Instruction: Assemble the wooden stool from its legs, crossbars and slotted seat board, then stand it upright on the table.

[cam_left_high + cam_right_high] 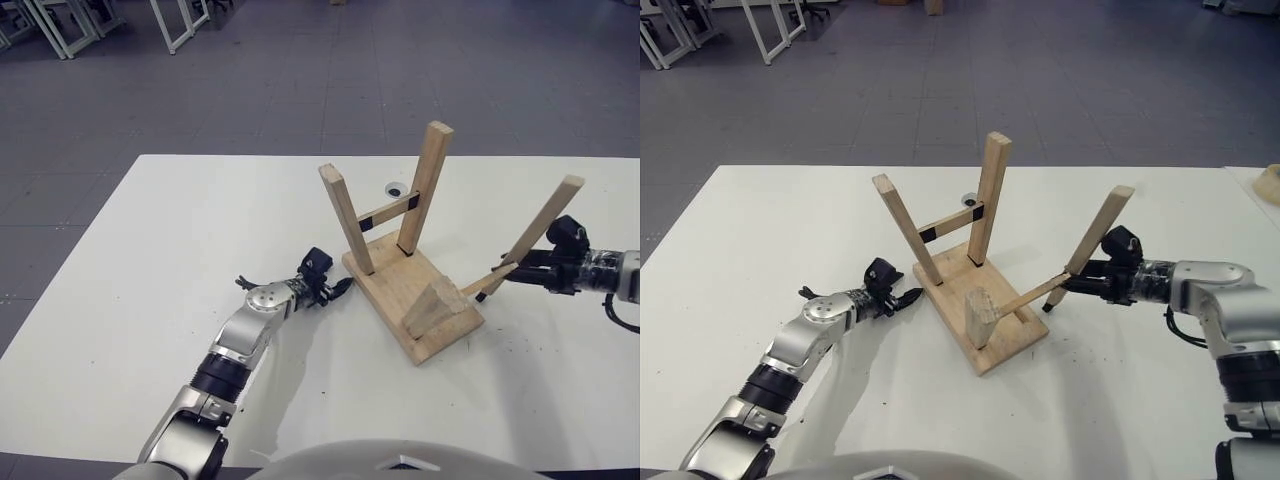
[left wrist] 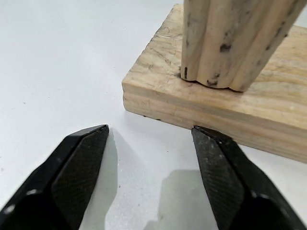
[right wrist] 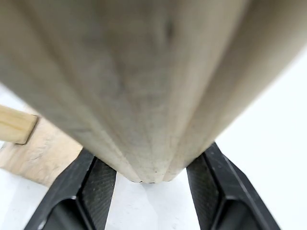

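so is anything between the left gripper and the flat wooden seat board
Nothing visible does. The open left gripper sits low over the white table, and only bare tabletop lies between it and the edge of the flat wooden seat board, where a pale wooden leg stands.

The seat board (image 1: 385, 285) is raw, pale wood with open grain and rough sawn edges. The leg (image 2: 225, 38) standing in it is fluted, unvarnished wood flecked with dark marks. The gripped leg (image 3: 144, 86) looks the same, a little smoother. The crossbar (image 1: 388, 212) is wood, black-banded at both ends. The left gripper (image 2: 149, 132) has matt black pads (image 2: 79, 167), finely textured. The tabletop (image 1: 150, 260) is white and smooth, with a faint sheen.
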Controlling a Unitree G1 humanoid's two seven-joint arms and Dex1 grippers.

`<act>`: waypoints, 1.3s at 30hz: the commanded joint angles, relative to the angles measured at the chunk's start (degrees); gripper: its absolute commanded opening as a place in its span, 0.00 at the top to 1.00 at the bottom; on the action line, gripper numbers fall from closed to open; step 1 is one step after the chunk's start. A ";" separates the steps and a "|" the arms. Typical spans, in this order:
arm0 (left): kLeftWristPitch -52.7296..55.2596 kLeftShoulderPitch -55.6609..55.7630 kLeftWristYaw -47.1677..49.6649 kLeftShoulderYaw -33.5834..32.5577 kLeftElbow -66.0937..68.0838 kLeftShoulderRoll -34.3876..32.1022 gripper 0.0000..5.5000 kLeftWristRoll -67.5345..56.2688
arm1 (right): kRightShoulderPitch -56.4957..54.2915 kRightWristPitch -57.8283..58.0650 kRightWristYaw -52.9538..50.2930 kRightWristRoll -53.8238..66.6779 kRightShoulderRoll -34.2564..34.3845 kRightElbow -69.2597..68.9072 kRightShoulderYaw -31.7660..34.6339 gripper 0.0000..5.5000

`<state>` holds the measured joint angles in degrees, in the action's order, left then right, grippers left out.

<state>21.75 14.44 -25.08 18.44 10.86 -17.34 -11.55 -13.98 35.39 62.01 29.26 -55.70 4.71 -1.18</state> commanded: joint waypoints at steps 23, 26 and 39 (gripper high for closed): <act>-0.07 -3.29 -6.38 -9.22 3.89 -1.98 0.42 3.86 | 10.74 23.85 -21.83 26.52 15.20 -37.48 5.61 0.63; 1.75 -3.75 -6.67 -9.01 1.40 -1.74 0.42 3.78 | 10.59 20.71 -20.99 20.80 13.67 -34.67 2.62 0.63; 16.43 -13.56 -8.59 -7.84 -25.36 -6.58 0.42 0.78 | 11.08 22.28 -22.61 23.15 13.17 -35.95 7.37 0.63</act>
<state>37.15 0.12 -34.29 10.58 -13.85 -23.54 -10.94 -2.49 57.83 37.76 54.21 -38.77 -29.85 6.27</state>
